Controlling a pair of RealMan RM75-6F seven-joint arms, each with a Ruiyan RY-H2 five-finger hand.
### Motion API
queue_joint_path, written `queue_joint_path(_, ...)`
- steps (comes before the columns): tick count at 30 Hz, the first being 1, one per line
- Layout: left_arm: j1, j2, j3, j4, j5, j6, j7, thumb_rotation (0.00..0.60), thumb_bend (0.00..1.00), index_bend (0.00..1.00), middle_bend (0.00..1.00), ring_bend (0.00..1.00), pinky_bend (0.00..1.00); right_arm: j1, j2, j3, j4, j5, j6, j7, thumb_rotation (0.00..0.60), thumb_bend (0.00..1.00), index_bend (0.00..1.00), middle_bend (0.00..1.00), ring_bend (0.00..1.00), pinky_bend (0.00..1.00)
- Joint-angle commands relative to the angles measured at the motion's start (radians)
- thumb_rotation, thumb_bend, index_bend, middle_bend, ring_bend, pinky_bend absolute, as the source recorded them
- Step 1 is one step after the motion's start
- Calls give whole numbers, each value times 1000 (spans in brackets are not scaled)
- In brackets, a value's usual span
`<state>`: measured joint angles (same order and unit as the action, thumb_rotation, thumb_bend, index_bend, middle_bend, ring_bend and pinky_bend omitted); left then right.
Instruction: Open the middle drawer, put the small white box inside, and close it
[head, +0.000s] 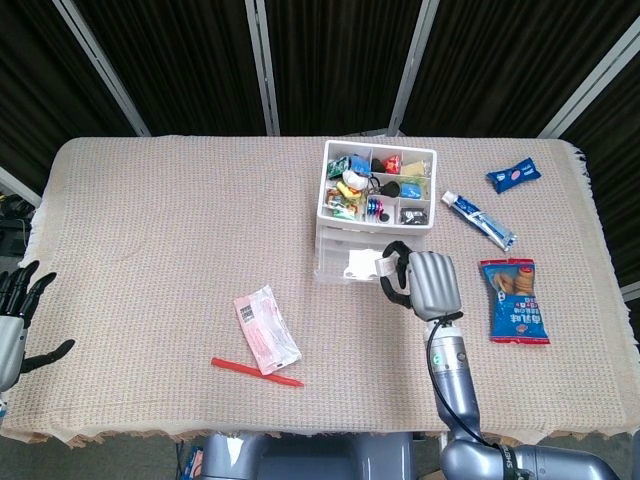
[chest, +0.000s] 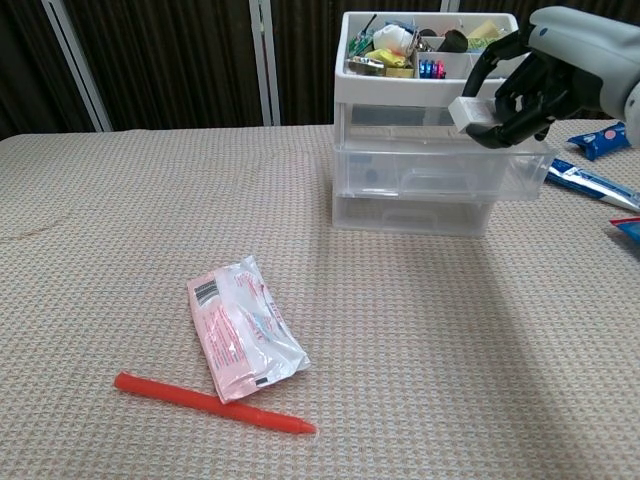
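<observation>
The clear plastic drawer unit (head: 323, 200) (chest: 410, 215) stands at the table's middle back, and its top tray holds several small items. Its middle drawer (head: 335, 270) (chest: 430, 170) is pulled out toward me. My right hand (head: 428, 285) (chest: 560, 60) pinches the small white box (head: 388, 267) (chest: 470, 112) and holds it just above the open drawer's right part. A white patch shows inside the drawer in the head view. My left hand (head: 12, 325) hangs off the table's left edge, fingers spread and holding nothing.
A pink packet (head: 266, 328) (chest: 243, 327) and a red pen (head: 256, 371) (chest: 213, 402) lie at the front left of the unit. A toothpaste tube (head: 478, 219), a blue snack bar (head: 513, 175) and a biscuit packet (head: 514, 300) lie to the right.
</observation>
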<state>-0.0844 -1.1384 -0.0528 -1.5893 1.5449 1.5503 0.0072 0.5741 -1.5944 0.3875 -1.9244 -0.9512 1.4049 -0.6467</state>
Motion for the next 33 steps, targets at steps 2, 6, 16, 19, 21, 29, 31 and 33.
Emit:
queue_joint_path(2, 0, 1, 0, 0, 0, 0, -4, 600, 66, 122, 0, 0, 0, 26, -35, 25, 50, 28, 10, -7, 600, 266, 589, 773, 759, 572)
queue_joint_path(6, 0, 2, 0, 1, 0, 0, -6, 600, 67, 121, 0, 0, 0, 39, -47, 32, 80, 30, 23, -12, 600, 213, 463, 773, 759, 572)
queue_joint_path(16, 0, 0, 1, -1, 1, 1, -2, 600, 66, 122, 0, 0, 0, 32, -22, 6, 49, 9, 42, -14, 600, 167, 314, 768, 752, 571)
queue_joint_path(19, 1, 0, 1, -1, 0, 1, 0, 600, 67, 122, 0, 0, 0, 22, -8, -17, 34, -22, 51, -10, 600, 167, 313, 751, 737, 565)
queue_joint_path(21, 1, -1, 1, -1, 0, 1, 1, 600, 67, 122, 0, 0, 0, 11, 4, -30, 19, -42, 57, 2, 600, 168, 313, 716, 705, 552)
queue_joint_path(29, 1, -2, 0, 0, 0, 4, 2, 600, 65, 121, 0, 0, 0, -75, 111, -160, -12, -263, 92, 111, 600, 168, 329, 412, 357, 317)
queue_joint_path(31, 2, -3, 0, 0, 0, 5, 3, 600, 66, 121, 0, 0, 0, -104, 145, -230, 31, -389, 112, 154, 600, 167, 329, 330, 249, 226)
queue_joint_path(33, 2, -4, -1, 0, 1, 7, 4, 600, 66, 121, 0, 0, 0, -123, 167, -286, 93, -499, 135, 174, 600, 167, 327, 237, 124, 128)
